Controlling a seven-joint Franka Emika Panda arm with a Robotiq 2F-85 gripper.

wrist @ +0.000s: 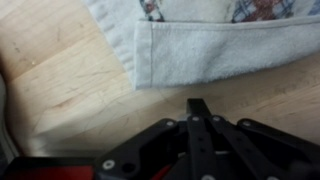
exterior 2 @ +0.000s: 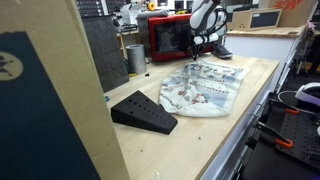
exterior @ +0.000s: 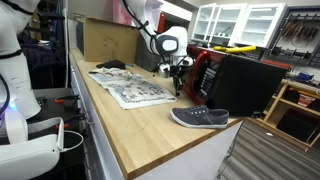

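**Gripper low at the cloth's hemmed corner, not on it yet**

Left to right along the wooden table (exterior: 130, 130): a cardboard box (exterior: 105, 40) sits at the far left, and the patterned cloth (exterior: 130, 90) lies spread flat mid-table. At its right edge the gripper (exterior: 178, 80) hangs low, with a red appliance (exterior: 205, 70) close behind and a grey shoe (exterior: 200, 118) nearer us on the right. In the wrist view the fingertips (wrist: 198, 108) look pressed together with nothing between them. They're over bare wood, just short of the hem. To take this corner well, I'd say spread the jaws first and straddle the doubled hem, not the flat middle. Then come down until they skim the wood and pinch the thick fold so it can't slip. Mind that appliance behind.
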